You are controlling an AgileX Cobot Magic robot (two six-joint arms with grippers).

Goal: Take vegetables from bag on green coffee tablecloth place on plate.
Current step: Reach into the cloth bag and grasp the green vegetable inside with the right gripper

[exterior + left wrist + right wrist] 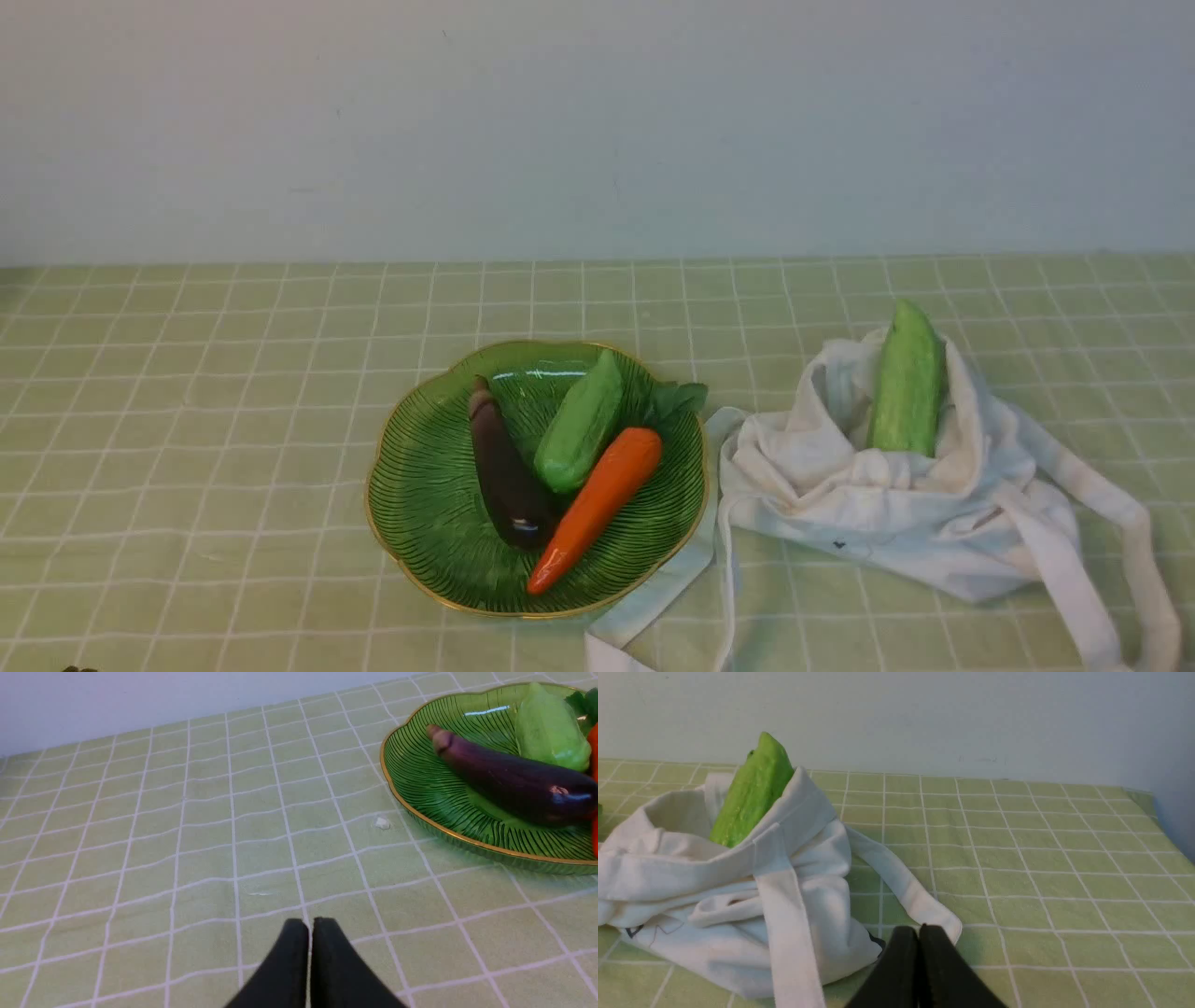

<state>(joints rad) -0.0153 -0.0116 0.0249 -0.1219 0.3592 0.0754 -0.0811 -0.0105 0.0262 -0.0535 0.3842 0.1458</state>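
Observation:
The dark green plate (439,523) lies at the middle of the green checked tablecloth (187,420). On it lie a purple eggplant (504,471), a pale green gourd (581,422) and an orange carrot (597,504). The white bag (896,523) lies crumpled to the right of the plate, with the second green gourd (906,381) sticking out of its mouth. My left gripper (310,924) is shut and empty, low over bare cloth short of the plate (420,784). My right gripper (919,931) is shut and empty, beside the bag (728,896) and its strap (901,882). Neither arm shows in the front view.
A pale wall (597,121) runs along the far edge of the table. The bag's long straps (1102,579) trail toward the front edge, one (653,597) passing beside the plate. A small white crumb (382,822) lies on the cloth near the plate.

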